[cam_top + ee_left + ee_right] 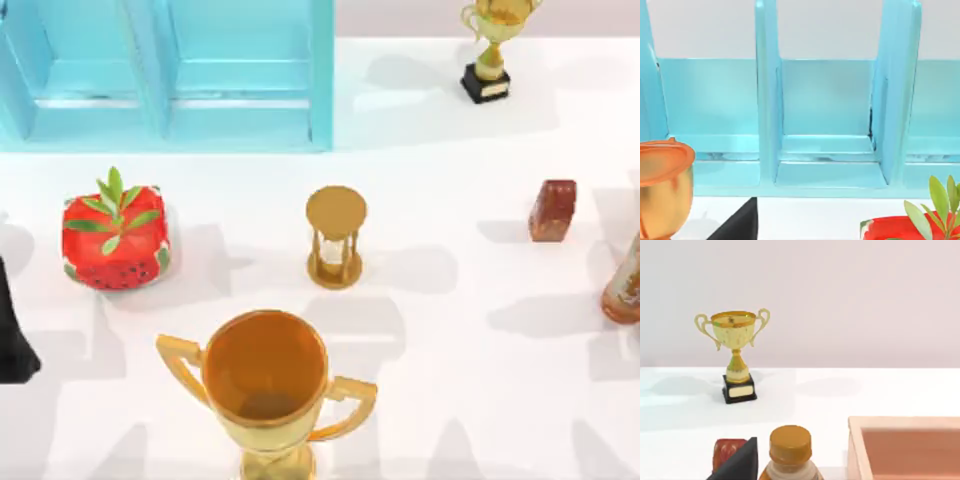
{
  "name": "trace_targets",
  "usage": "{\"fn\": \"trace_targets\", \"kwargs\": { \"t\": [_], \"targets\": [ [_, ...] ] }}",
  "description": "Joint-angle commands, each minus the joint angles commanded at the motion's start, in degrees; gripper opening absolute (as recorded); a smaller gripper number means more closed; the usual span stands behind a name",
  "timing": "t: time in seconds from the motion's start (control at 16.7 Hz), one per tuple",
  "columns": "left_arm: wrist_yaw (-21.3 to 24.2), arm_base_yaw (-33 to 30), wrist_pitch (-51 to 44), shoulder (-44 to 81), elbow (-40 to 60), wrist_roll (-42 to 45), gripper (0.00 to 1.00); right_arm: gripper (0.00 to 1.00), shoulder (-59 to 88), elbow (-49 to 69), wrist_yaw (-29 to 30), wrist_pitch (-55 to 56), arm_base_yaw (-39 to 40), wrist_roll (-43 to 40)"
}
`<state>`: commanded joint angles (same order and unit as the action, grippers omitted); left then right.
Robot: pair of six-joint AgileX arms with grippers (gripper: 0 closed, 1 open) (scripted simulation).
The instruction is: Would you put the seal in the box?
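Observation:
The seal [552, 210] is a small glossy reddish-brown block. It stands on the white table at the right, apart from everything else. In the right wrist view the seal [727, 449] is low in the picture, partly behind a black part of my right gripper [740, 465]. The box [905, 426] is a shallow tan tray with a pinkish inside, beside an orange-brown bottle [790, 447]. My left arm [14, 340] is a dark shape at the table's left edge, and a black part of my left gripper [737, 222] faces the blue shelf.
A blue shelf unit [170, 75] fills the back left. A gold hourglass [335, 238] stands mid-table and a large gold trophy [265, 385] at the front. A red strawberry pot with a plant [113, 240] is at the left, a small trophy [490, 50] at the back right, and the bottle [625, 285] at the right edge.

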<state>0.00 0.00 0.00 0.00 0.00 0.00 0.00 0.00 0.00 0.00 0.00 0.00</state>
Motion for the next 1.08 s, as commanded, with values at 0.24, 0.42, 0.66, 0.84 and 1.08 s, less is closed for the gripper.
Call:
{"fn": "trace_targets", "kwargs": {
  "t": [0.24,0.42,0.66,0.84,1.08],
  "targets": [
    [0.00,0.00,0.00,0.00,0.00,0.00,1.00,1.00,1.72,1.73,-0.09,-1.37,0.29,0.21],
    [0.00,0.00,0.00,0.00,0.00,0.00,1.00,1.00,8.81,8.87,-0.23,-6.64,1.20,1.06],
    [0.00,0.00,0.00,0.00,0.00,0.00,1.00,1.00,26.55,26.33,-0.24,-18.18,2.87,2.88],
    [0.00,0.00,0.00,0.00,0.00,0.00,1.00,1.00,45.43,43.24,-0.13,-29.19,4.35,4.45],
    [0.00,0.00,0.00,0.00,0.00,0.00,1.00,1.00,72.73,66.31,0.11,-45.06,6.44,6.64]
  ]
}}
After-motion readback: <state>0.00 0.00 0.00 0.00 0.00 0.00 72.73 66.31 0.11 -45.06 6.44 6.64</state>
